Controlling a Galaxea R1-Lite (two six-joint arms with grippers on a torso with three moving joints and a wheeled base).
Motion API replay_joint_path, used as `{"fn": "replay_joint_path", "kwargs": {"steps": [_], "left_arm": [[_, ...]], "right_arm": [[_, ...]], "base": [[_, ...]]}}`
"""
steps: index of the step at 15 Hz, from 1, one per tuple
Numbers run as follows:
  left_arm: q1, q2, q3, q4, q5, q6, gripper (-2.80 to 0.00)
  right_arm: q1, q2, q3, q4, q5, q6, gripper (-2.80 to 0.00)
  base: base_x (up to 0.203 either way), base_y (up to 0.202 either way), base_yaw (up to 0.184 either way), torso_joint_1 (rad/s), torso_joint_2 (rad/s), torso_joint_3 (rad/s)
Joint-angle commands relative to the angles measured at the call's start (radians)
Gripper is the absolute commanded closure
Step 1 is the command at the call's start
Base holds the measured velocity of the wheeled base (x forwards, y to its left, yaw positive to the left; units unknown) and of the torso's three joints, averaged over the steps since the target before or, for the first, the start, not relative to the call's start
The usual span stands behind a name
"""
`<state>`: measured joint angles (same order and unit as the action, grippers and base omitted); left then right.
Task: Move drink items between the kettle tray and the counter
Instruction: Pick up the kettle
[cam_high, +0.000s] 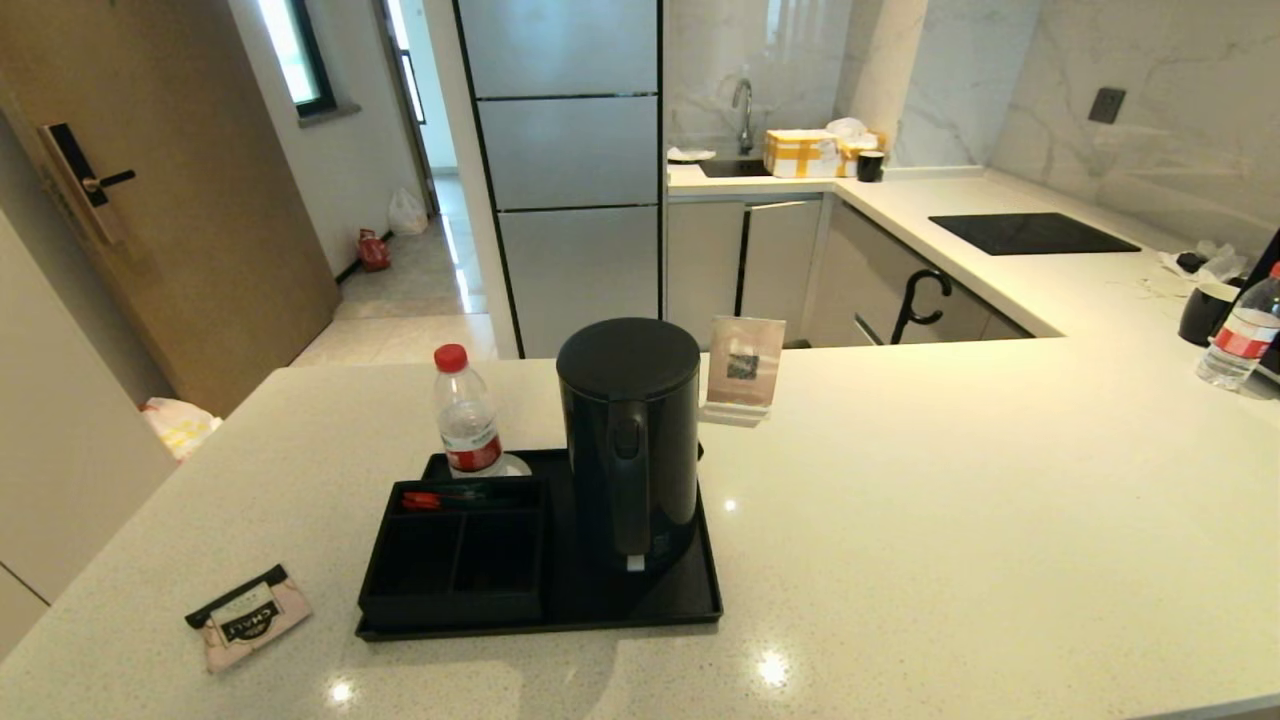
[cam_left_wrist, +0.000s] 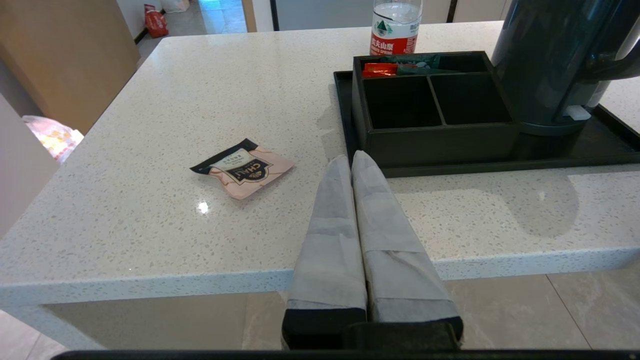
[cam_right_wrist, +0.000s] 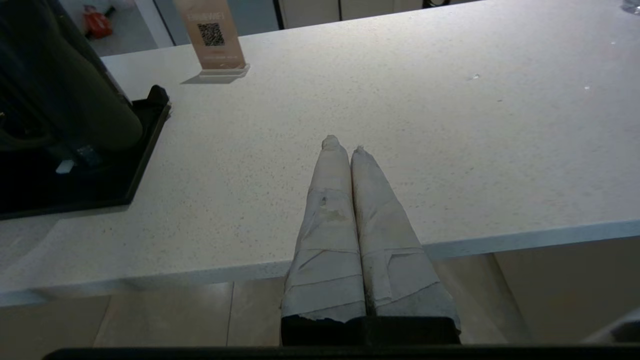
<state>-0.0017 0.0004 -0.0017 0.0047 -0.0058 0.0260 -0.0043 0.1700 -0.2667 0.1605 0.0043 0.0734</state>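
Observation:
The matte-black kettle (cam_high: 628, 440) stands upright on the right half of the black tray (cam_high: 700, 600), handle toward me. A divided compartment box (cam_high: 455, 555) fills the tray's left half. The pale-pink CHALI sachet (cam_high: 248, 615) lies flat on the off-white counter (cam_high: 950, 520), left of the tray near the front edge. My left gripper (cam_left_wrist: 351, 157) is shut and empty, held before the counter's front edge, with the sachet (cam_left_wrist: 242, 169) to its left and the tray (cam_left_wrist: 500, 167) just beyond its tips. My right gripper (cam_right_wrist: 342, 145) is shut and empty over bare counter (cam_right_wrist: 450, 125), right of the kettle (cam_right_wrist: 60, 85). Neither gripper shows in the head view.
A clear water bottle (cam_high: 467, 415) with a red cap stands at the tray's back left corner. Small red packets (cam_high: 425, 499) lie in the box's rear compartment. A card stand (cam_high: 743, 370) sits behind the kettle. Far right are another bottle (cam_high: 1240, 335) and a black mug (cam_high: 1205, 312).

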Motion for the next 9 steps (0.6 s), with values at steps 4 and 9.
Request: {"fn": "replay_joint_path", "kwargs": {"steps": [4, 9], "left_arm": [[0.0, 0.0, 0.0, 0.0, 0.0, 0.0, 0.0], [0.0, 0.0, 0.0, 0.0, 0.0, 0.0, 0.0]], "right_arm": [[0.003, 0.184, -0.271, 0.292, -0.058, -0.018, 0.0], [0.003, -0.169, -0.32, 0.541, -0.203, -0.034, 0.0]], "base": [[0.0, 0.0, 0.0, 0.0, 0.0, 0.0], [0.0, 0.0, 0.0, 0.0, 0.0, 0.0]]}}
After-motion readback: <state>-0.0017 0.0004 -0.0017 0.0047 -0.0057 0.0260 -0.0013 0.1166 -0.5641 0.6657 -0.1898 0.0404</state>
